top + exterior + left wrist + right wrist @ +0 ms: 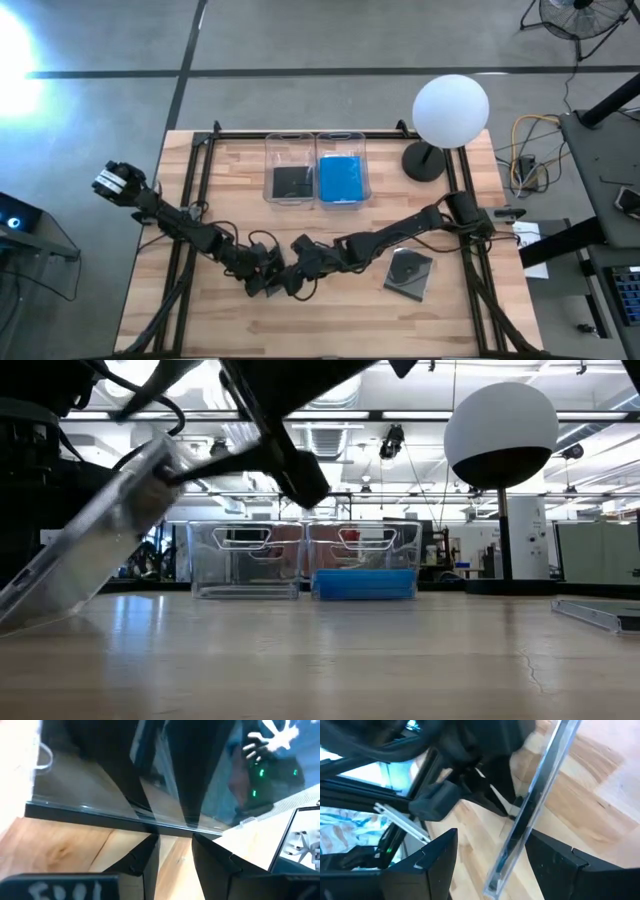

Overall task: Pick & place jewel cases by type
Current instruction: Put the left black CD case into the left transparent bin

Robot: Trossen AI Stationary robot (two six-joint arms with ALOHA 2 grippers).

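Lowest in the high view, just left of centre, the left gripper (262,283) and the right gripper (295,276) meet over the pale wooden table (330,325). Between them a thin clear-and-dark plastic jewel case (95,535) stands tilted on edge, filling the left side of the low view. In the left wrist view that case's dark edge (125,817) runs across the frame with the left arm's fingers (142,860) part open short of it. In the right wrist view the same case (530,810) runs slantwise between the right arm's fingers (427,860), which stand spread wide on either side without pinching it.

Right of the grippers in the high view, a second dark grey jewel case (409,272) lies flat on the table.

Farther back, at upper centre, two clear rectangular plastic bins stand side by side: the left bin (290,142) holds a black case (291,182), the right bin (341,138) holds translucent blue cases (341,179).

Upper right stands a white globe lamp (450,110) on a black base.
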